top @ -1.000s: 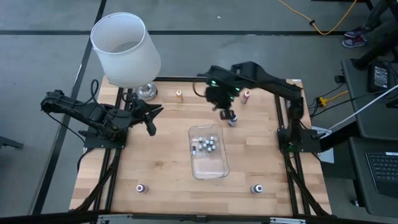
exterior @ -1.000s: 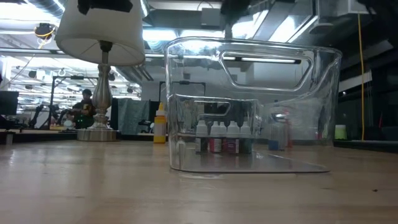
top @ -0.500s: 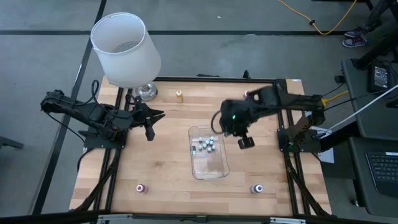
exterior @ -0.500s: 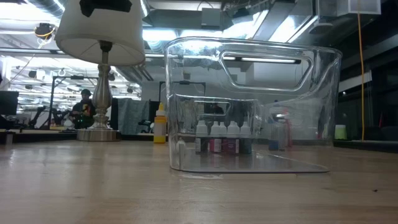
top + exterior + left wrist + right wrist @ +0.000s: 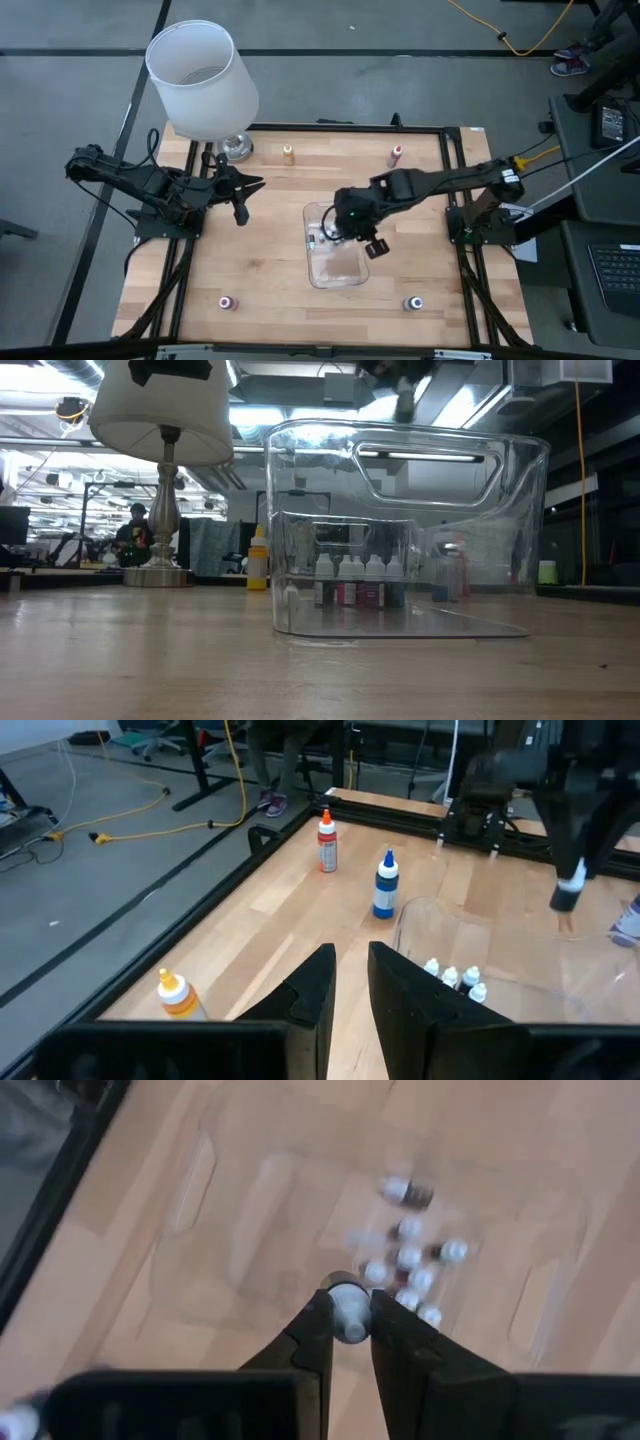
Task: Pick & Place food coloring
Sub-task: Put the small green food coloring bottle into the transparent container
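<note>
Clear plastic tray (image 5: 338, 268) sits under the right gripper (image 5: 347, 1323), pinched shut on a small dropper bottle (image 5: 348, 1298) near its cap: probably light, stiff, slippery; left gripper (image 5: 348, 982) idles beside the lamp (image 5: 203, 80).

You have five food coloring bottles (image 5: 288, 153) standing loose on the desk (image 5: 260, 260), several more inside one clear tray (image 5: 345, 272), one lamp (image 5: 203, 80), and two arms.

The right gripper (image 5: 347, 1323) hangs above the tray (image 5: 352, 275), a bottle (image 5: 348, 1299) between its jaws. Below the jaws, more bottles (image 5: 410, 1278) cluster inside the tray.
</note>
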